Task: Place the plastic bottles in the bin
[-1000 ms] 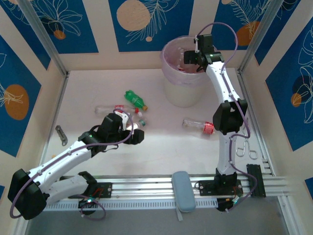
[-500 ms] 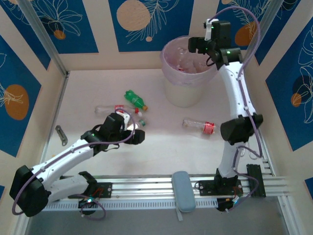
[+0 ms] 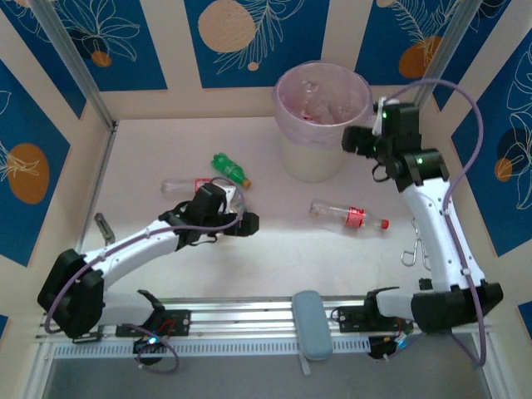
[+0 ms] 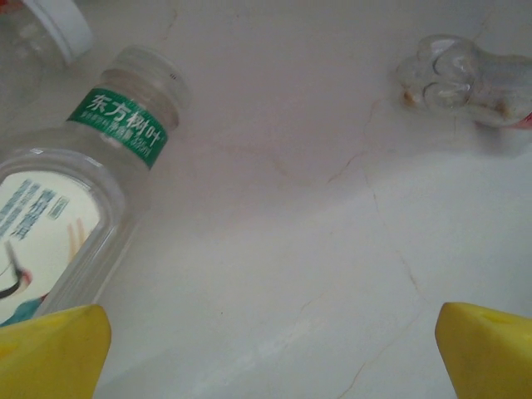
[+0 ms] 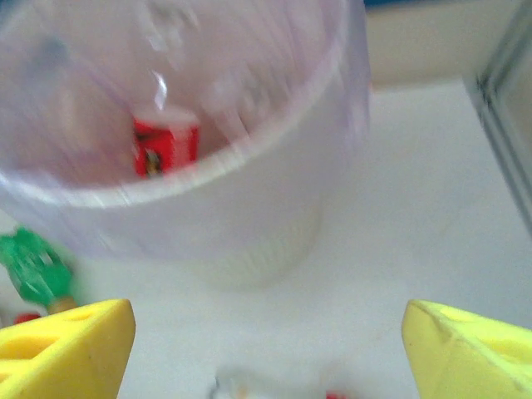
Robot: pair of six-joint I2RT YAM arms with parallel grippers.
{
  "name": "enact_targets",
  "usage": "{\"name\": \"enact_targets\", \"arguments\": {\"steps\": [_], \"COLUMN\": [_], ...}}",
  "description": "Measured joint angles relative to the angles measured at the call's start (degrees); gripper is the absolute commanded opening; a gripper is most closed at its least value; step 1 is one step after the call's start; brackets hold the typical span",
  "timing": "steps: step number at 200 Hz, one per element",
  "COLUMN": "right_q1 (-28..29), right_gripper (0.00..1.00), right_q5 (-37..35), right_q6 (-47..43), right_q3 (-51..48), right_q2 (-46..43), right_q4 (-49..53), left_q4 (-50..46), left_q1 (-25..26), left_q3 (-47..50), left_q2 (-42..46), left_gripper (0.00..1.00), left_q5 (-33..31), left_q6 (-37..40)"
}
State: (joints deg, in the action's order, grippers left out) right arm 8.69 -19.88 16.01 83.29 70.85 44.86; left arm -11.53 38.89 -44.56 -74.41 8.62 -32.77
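Observation:
The bin (image 3: 322, 162), white with a pale lilac bag, stands at the back and holds several bottles, one with a red label (image 5: 166, 145). My right gripper (image 3: 351, 140) hovers just right of the bin's rim, open and empty (image 5: 266, 349). On the table lie a green bottle (image 3: 230, 169), a clear bottle with a red label (image 3: 184, 184) and another clear, red-labelled bottle (image 3: 349, 214). My left gripper (image 3: 249, 223) is low over the table, open and empty (image 4: 270, 357). A clear bottle with a green neck band (image 4: 75, 216) lies just left of it.
Metal scissors (image 3: 418, 249) lie near the right wall. A small metal tool (image 3: 104, 229) rests by the left wall. A grey case (image 3: 312, 324) sits on the near rail. Patterned walls close in the table on three sides.
My right arm has pulled back from over the bin, to its right and higher. My left gripper has slid a little to the right along the table.

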Motion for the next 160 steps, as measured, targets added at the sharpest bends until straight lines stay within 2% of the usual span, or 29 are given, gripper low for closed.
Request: {"name": "enact_targets", "arguments": {"steps": [44, 76, 106, 136, 160], "right_q1": [-12.0, -18.99, -19.96, -19.96, -19.89], "right_gripper": [0.67, 0.65, 0.66, 0.8, 0.81], "right_q5": [2.34, 5.38, 6.95, 7.96, 8.61], "right_q6": [6.51, 8.37, 8.81, 8.98, 8.98], "right_q3": [-18.8, -27.36, -29.66, -29.86, -29.99], "right_q2": [-7.69, -2.32, 4.44, 8.22, 10.75], "right_q4": [-0.15, -4.52, -8.96, -12.68, -14.95], "left_q4": [5.9, 10.36, 14.58, 18.99, 21.27], "left_q1": [1.16, 4.17, 6.99, 8.57, 8.87], "left_q3": [-0.72, -0.94, -0.92, -0.9, -0.87], "left_q2": [-5.03, -7.85, -10.08, -12.17, -13.73], "left_gripper": [1.0, 1.0, 1.0, 1.0, 1.0], "left_q5": [0.96, 0.74, 0.28, 0.31, 0.33], "left_q6": [-5.18, -9.38, -13.2, -16.46, -17.94]}}
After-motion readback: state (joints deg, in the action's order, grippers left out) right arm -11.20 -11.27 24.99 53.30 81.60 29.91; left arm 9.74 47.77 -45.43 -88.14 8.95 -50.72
